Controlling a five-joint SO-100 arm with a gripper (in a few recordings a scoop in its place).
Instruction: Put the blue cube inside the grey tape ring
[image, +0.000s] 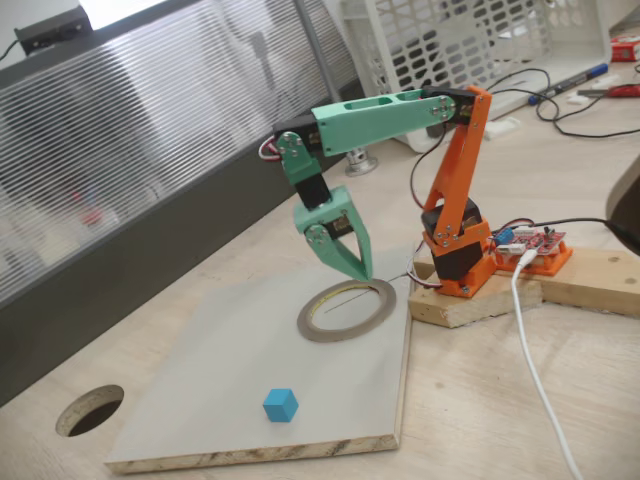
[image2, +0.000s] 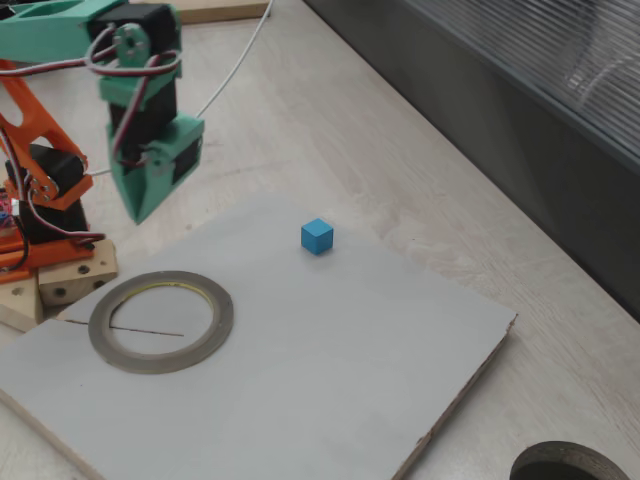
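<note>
My gripper: one, green, on my green and orange arm; it points down, and in both fixed views its tip hangs over the far edge of the ring, above it and touching nothing.
State of my fingers: the two come together at one point at the bottom, with nothing between them; I hold nothing.
Blue cube: one; it sits alone on the board, well apart from my gripper and outside the ring. In a fixed view it lies toward the near edge of the board, below my tip; in the other it is off to the right of my gripper.
Grey tape ring: one; it lies flat on the board right under my gripper, with a pale yellowish inner rim. Bare board shows inside it, with a thin dark line across.
Board: one pale grey sheet with a raw wood edge, under both cube and ring.
Round hole: one, cut in the table beyond the board's corner, far from my gripper, farther than the cube.
Base blocks: wooden pieces under my orange base, beside the board.
White cable: one, running from my base across the table.
</note>
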